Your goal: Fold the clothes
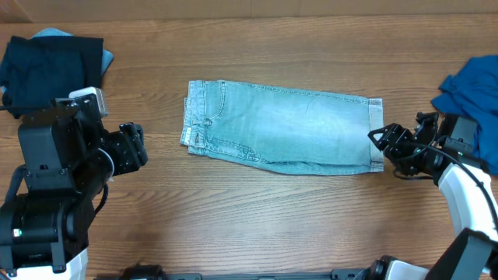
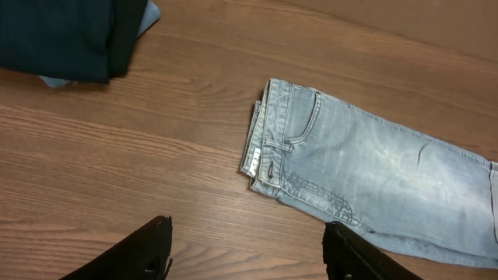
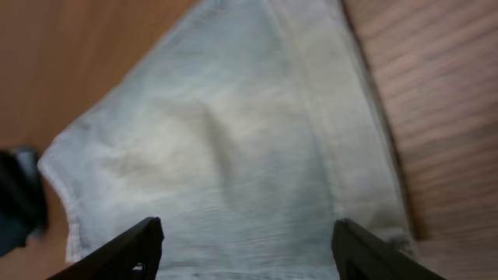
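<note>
Pale blue denim shorts (image 1: 284, 128) lie flat in the table's middle, folded lengthwise, waistband at the left, hems at the right. They also show in the left wrist view (image 2: 373, 175) and fill the right wrist view (image 3: 233, 148). My left gripper (image 1: 142, 145) is open and empty, to the left of the waistband, its fingers over bare wood (image 2: 245, 249). My right gripper (image 1: 379, 142) is open at the hem end, fingers spread over the denim (image 3: 245, 249), holding nothing. A dark navy garment (image 1: 47, 66) lies at the far left. A royal-blue garment (image 1: 475, 89) lies at the far right.
The table (image 1: 257, 225) is brown wood. The navy garment lies on top of a light blue piece (image 1: 54, 33), also seen in the left wrist view (image 2: 148, 15). The royal-blue garment sits just behind my right arm.
</note>
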Controlling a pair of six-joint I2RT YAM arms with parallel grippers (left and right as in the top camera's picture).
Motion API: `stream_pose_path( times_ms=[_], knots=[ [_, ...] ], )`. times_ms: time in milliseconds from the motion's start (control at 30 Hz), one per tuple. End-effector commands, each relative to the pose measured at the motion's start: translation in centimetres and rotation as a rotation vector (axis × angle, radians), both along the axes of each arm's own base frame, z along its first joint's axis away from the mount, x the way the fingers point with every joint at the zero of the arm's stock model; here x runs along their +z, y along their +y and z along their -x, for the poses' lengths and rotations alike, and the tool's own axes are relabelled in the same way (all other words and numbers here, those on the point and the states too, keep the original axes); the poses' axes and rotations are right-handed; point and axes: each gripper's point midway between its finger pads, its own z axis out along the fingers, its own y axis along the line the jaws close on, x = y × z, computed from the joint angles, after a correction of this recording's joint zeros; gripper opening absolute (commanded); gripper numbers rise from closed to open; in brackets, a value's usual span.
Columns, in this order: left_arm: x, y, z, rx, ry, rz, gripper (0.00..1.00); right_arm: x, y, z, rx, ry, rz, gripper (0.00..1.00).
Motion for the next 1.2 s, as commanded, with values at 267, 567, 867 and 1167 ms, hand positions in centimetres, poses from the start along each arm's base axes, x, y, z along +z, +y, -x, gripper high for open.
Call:
stream_pose_path(
  times_ms=[267, 567, 867, 1167],
  knots=[
    [0.2, -0.3, 0.0, -0.016, -0.003, 0.002, 0.67, -4.8, -3.9, 1.6, -0.144, 0.178, -0.065, 0.80],
    [0.2, -0.3, 0.0, -0.016, -0.002, 0.002, 0.67, -7.9, -2.1, 0.8, -0.081, 0.183, -0.210, 0.80],
    [0.2, -0.3, 0.0, -0.016, -0.003, 0.003, 0.67, -9.6, -0.3, 1.9, -0.025, 0.220, -0.300, 0.79],
    [0.2, -0.3, -0.1, -0.016, -0.006, 0.003, 0.67, -10.1, 0.8, 2.5, 0.068, 0.147, -0.276, 0.80]
  ],
)
